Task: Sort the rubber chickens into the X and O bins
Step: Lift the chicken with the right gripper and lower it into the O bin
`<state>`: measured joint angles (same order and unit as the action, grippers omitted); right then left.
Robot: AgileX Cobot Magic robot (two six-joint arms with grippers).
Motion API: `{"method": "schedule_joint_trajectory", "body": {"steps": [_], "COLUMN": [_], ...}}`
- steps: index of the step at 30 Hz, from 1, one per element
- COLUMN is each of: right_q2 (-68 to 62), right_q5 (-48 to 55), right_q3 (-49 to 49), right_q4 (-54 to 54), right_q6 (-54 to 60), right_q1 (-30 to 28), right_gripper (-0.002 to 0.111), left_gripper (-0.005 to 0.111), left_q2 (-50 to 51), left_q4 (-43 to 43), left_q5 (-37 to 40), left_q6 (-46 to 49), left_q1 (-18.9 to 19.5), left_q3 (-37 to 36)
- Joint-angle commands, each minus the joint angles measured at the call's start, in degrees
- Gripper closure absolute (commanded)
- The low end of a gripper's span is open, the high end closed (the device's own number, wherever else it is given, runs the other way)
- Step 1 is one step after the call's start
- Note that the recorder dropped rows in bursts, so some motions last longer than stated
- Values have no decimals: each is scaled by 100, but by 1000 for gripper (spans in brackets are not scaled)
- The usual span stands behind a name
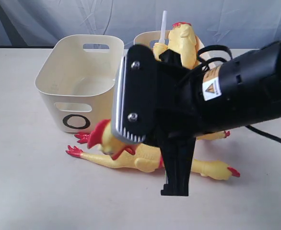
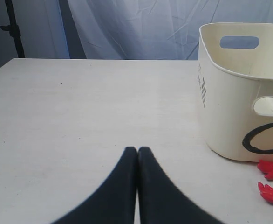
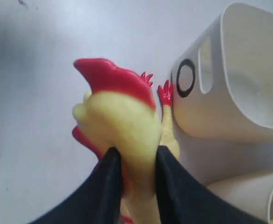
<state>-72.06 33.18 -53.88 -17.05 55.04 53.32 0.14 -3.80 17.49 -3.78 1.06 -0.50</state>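
2 of the 4 chickens looked sorted by my reading, with 2 yet to go. My right gripper (image 3: 137,151) was pinching the held chicken (image 3: 122,121) by the neck just under its head, 1 finger on each side, the red comb pointing away from the wrist. From the exterior view I could not tell whether its body was clear of the table (image 1: 30,191). Directly under that gripper lay the second chicken (image 1: 131,164), flat on the table, its red feet reaching past the fingertips toward the O bin (image 1: 49,103). That bin stood just beyond the gripper's tips, and I saw no chicken in the part of its inside that showed. Behind the gripper's wrist, the far bin (image 1: 143,36) carried a binned chicken (image 1: 186,43) with a white tube (image 1: 163,24) poking up beside it, which I took for the end of another chicken. Its mark was hidden, so I only judged it to be the X bin. My left gripper (image 2: 137,153) was pressed together on nothing, with the O bin ahead of it and off to 1 side, near but apart. What remained, as I judged it, was to bin the held chicken and then fetch the second.
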Motion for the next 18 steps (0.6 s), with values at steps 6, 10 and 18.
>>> {"method": "schedule_joint_trajectory", "body": {"steps": [6,10,18], "right_q2": [861,1090,1367], "right_q5": [-1054,-1583,-2173], "right_q3": [-13,-13,-279], "right_q4": [-553,-715,-1908], "right_q6": [-261,-321,-321], "right_q1": [10,10,10], "right_gripper": [109,109,109], "left_gripper": [107,107,107], "left_q2": [-14,-14,-14], "left_q4": [-10,-10,-10], "left_q5": [-86,-75,-75], "left_q6": [-13,-13,-13], "left_q1": [-62,-63,-63], "left_q3": [50,50,50]}}
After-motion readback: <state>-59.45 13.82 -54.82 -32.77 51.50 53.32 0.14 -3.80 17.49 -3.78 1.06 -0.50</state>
